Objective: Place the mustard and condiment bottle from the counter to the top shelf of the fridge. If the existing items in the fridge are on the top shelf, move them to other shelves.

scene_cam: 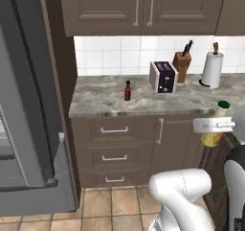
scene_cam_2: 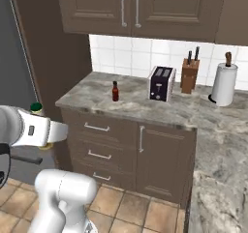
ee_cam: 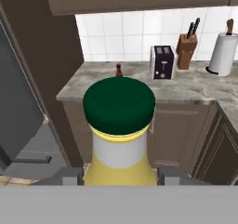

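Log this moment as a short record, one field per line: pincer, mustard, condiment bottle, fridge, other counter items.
pincer: shut on the mustard, held off the counter in front of the drawers
mustard: upright in the pincer, green cap on top
condiment bottle: standing upright on the counter, left of the toaster
fridge: at the left, door closed; shelves not readable from here
other counter items: knife block and paper towel roll against the tiled wall
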